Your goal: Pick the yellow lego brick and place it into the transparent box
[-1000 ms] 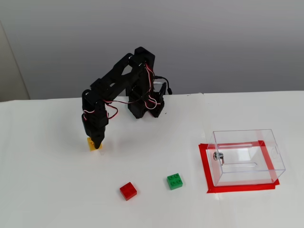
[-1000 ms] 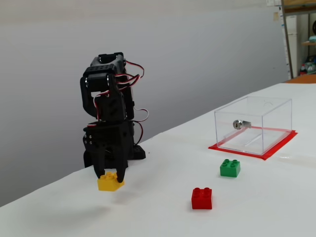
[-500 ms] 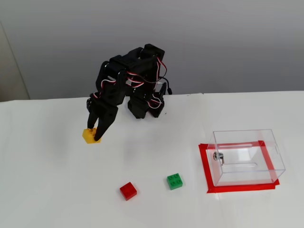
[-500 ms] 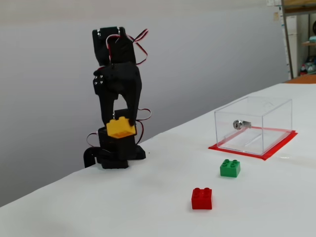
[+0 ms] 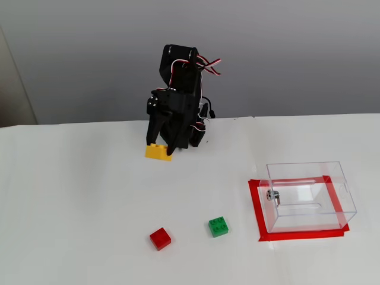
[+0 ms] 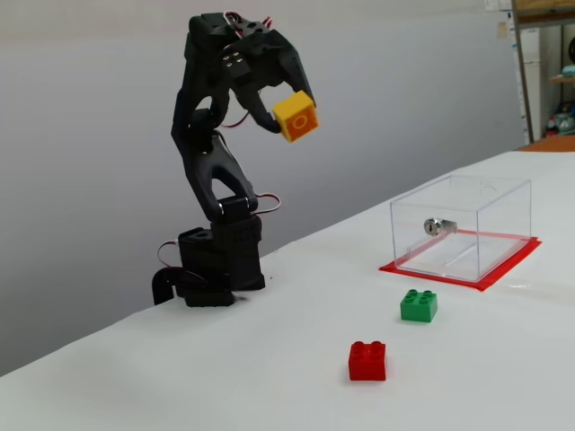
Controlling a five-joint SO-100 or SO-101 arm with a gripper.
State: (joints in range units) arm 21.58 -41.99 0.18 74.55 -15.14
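Item: yellow lego brick — carried, upper centre of a fixed view taken from the side, pinched between the fingers of the gripper and tilted so that its hollow underside faces the camera. Change noted: a second ago it sat low at the left of the frame, barely off the table; half a second ago it was at mid-height in front of the arm; now it is high above the table, with the arm reared up and swung toward the right. In a fixed view from the front, the same brick shows at centre-left, just below the arm's dark body, the gripper closed on it. Item: transparent box — lower right of the front frame, standing on a red taped rectangle, nothing visible inside but its small metal fitting; well apart from the brick. Item: red brick and green brick — bottom centre, resting on the table, unmoved across the frames. Assessment: pick appears complete and the grip secure through the lift — what is left, by judgement, is the carry to the right over the box and the release. Risk: the tilted hold could let the brick slip or drop askew against the thin walls.
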